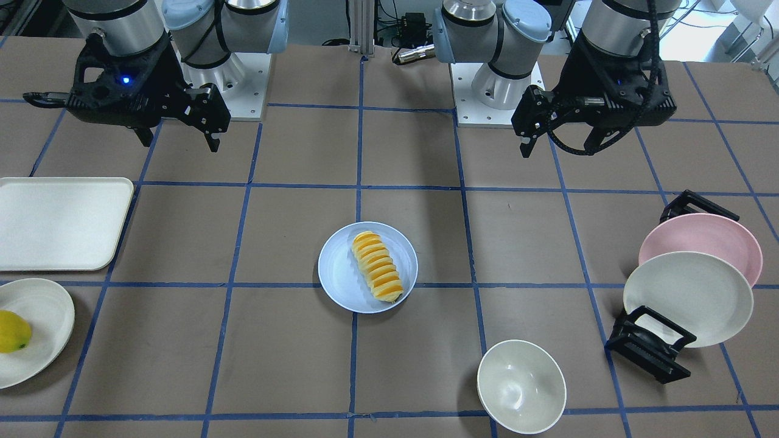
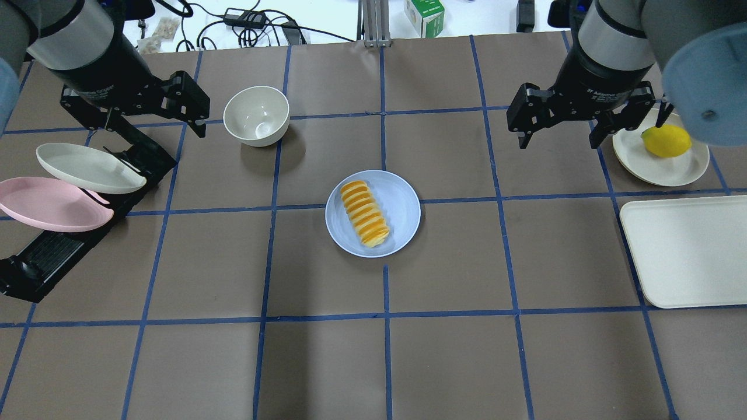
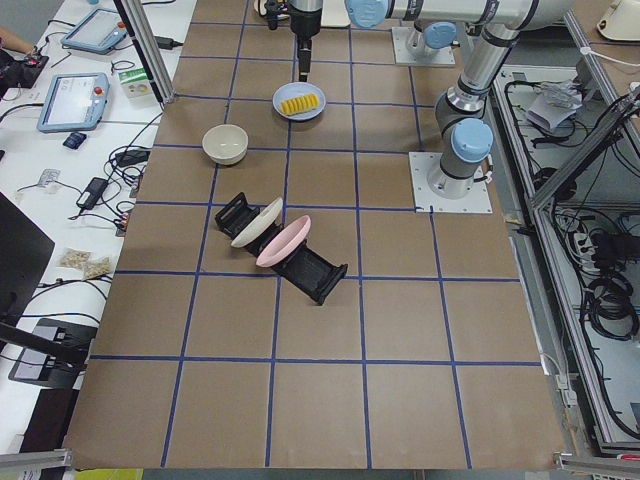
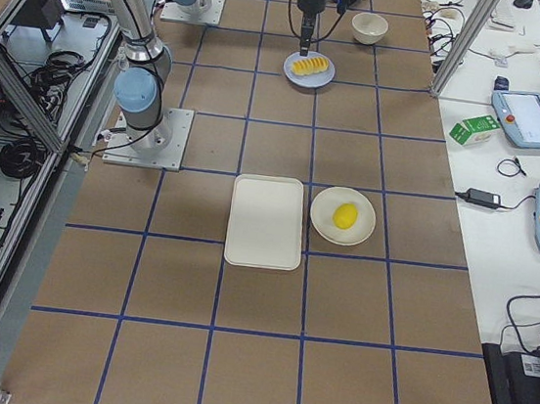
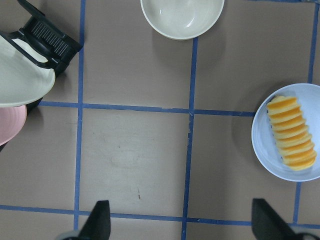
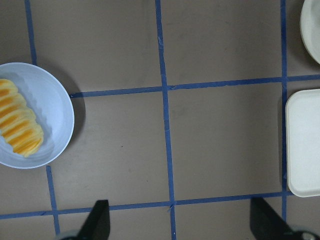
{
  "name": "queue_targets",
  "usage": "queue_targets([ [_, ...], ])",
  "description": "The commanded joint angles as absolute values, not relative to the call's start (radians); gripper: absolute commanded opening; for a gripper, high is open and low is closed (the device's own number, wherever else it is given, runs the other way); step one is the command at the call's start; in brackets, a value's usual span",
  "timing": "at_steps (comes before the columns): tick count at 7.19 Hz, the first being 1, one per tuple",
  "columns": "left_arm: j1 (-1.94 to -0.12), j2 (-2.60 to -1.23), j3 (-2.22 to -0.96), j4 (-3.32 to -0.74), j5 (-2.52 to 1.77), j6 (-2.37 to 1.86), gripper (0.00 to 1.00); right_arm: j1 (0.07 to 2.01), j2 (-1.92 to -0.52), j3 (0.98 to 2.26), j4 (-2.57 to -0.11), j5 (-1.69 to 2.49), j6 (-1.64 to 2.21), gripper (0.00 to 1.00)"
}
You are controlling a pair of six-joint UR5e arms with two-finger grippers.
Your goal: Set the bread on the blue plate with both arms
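Observation:
The bread (image 1: 377, 266), a ridged golden-orange loaf, lies on the blue plate (image 1: 338, 274) at the table's middle; both also show in the overhead view, bread (image 2: 365, 213) on plate (image 2: 402, 204). My left gripper (image 2: 154, 125) is open and empty, raised to the plate's far left near the rack. My right gripper (image 2: 559, 140) is open and empty, raised to the plate's far right. In the left wrist view the bread (image 5: 291, 132) lies at the right edge; in the right wrist view it (image 6: 19, 122) lies at the left edge.
A white bowl (image 2: 257, 115) stands beyond the plate on my left. A black rack holds a cream plate (image 2: 87, 169) and a pink plate (image 2: 52, 204) at the left. A cream tray (image 2: 688, 251) and a lemon (image 2: 665, 140) on a cream plate sit at the right.

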State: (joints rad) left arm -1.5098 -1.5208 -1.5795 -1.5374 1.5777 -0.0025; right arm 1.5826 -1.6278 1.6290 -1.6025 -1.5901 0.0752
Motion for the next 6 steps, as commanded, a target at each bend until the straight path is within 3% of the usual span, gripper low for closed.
queue_targets([
  [1,-1.509,-1.523,-1.58,-1.534,1.572,-0.003,1.0,1.582,-1.631,1.629,-1.601,-1.589,0.075,1.0],
  [6,-1.508,-1.496,-1.58,-1.537,1.569,-0.003,1.0,1.583,-1.632,1.631,-1.591,-1.589,0.075,1.0],
])
